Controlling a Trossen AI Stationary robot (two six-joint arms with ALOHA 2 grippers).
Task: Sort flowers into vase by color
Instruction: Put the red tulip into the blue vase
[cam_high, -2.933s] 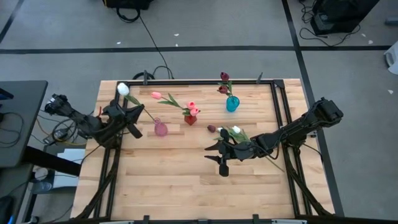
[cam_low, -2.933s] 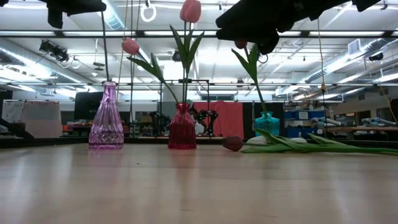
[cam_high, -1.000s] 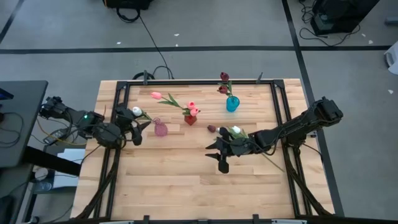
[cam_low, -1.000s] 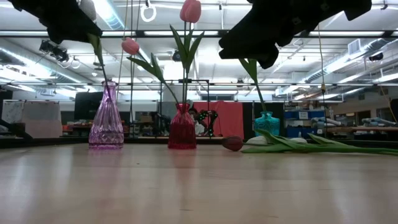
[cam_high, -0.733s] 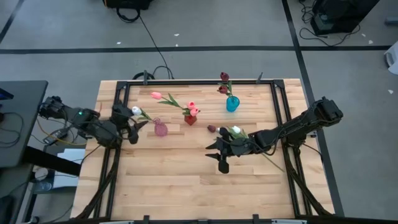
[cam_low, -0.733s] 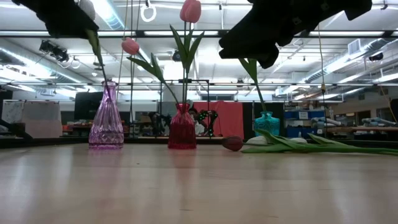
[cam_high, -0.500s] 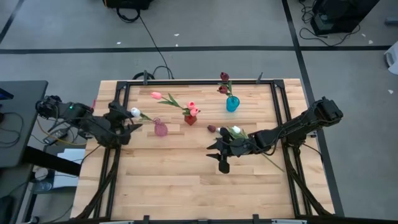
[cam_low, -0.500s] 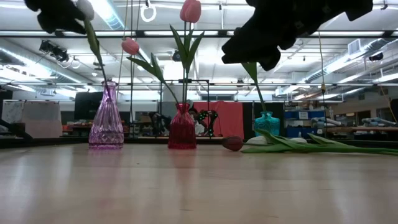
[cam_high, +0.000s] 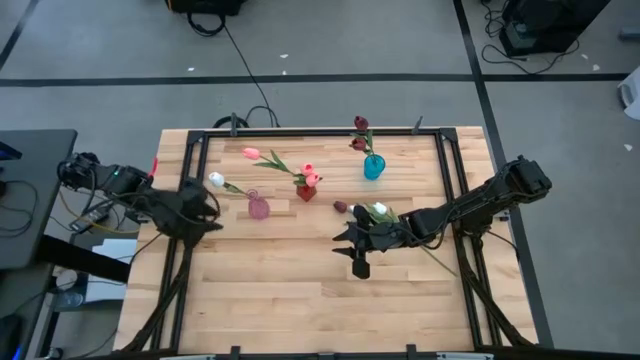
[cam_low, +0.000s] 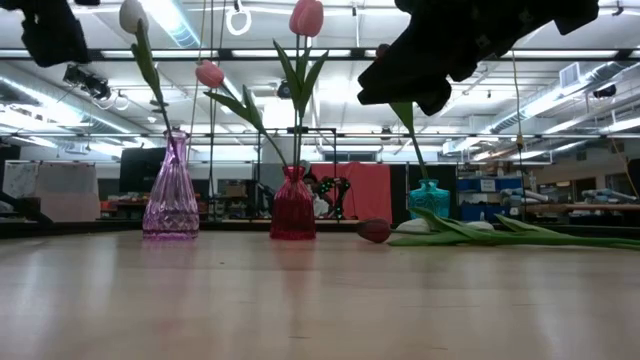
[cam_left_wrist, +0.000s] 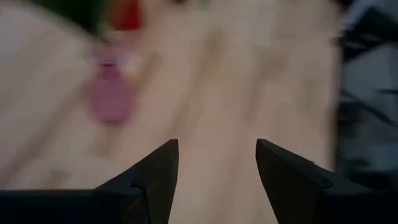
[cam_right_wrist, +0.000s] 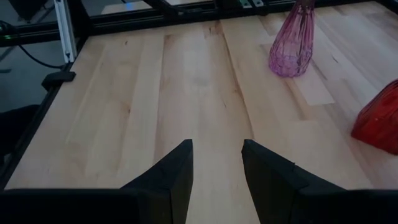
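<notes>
Beside parted left gripper (cam_high: 207, 211), white tulip (cam_high: 217, 180) in pink vase (cam_high: 258, 207), just released

There were no words, numbers, labels or signs that could be read in any of the pictures.

Three vases stand on the table: purple (cam_high: 258, 207), red (cam_high: 305, 192) and teal (cam_high: 373, 166). Nine tulips show. Two grippers.
</notes>
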